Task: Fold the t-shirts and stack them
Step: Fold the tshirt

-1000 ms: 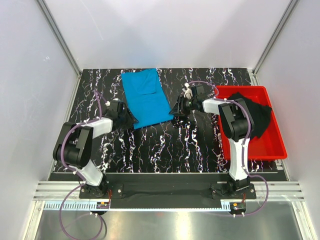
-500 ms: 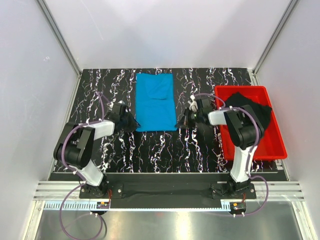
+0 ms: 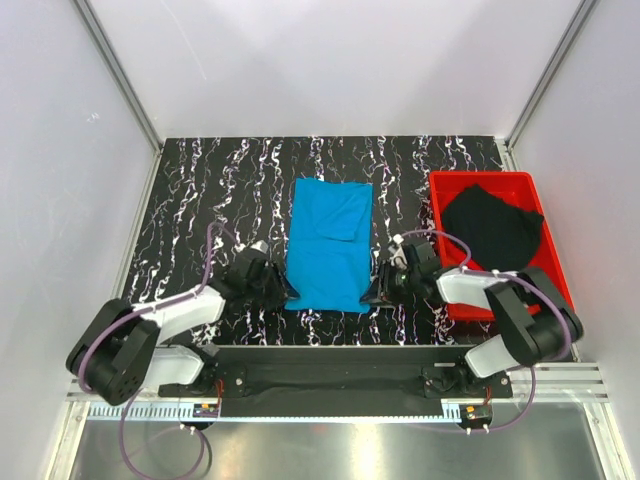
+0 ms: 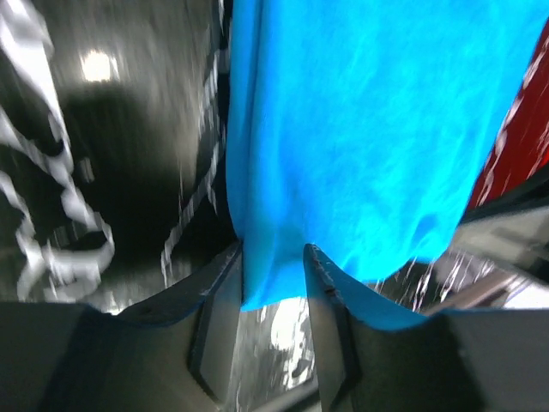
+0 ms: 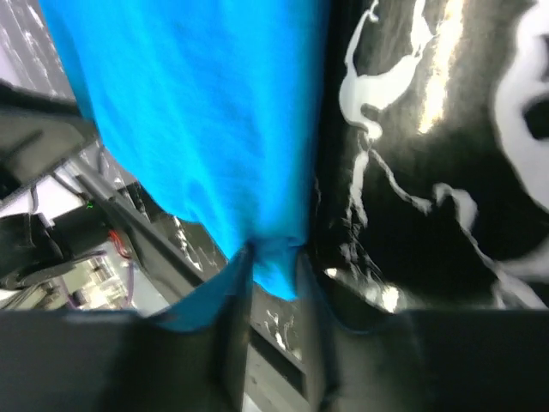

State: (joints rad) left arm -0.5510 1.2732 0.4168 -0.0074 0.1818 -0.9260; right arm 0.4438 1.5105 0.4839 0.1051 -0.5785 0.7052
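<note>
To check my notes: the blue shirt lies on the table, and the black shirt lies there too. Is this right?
No. The top view shows the black shirt in the red tray; the blue shirt is on the table.

Black tabletop [image 3: 200,190], white marbled veins running all over it. The sky-blue t-shirt [image 3: 330,245] is plain; the black t-shirt [image 3: 492,225] is plain too, against a bright red tray [image 3: 548,285]. The cables [image 3: 207,265] are purple.

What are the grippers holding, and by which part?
Near corners of the blue shirt sit between the jaws of the left gripper and right gripper; whether either clamps it cannot be told.
</note>
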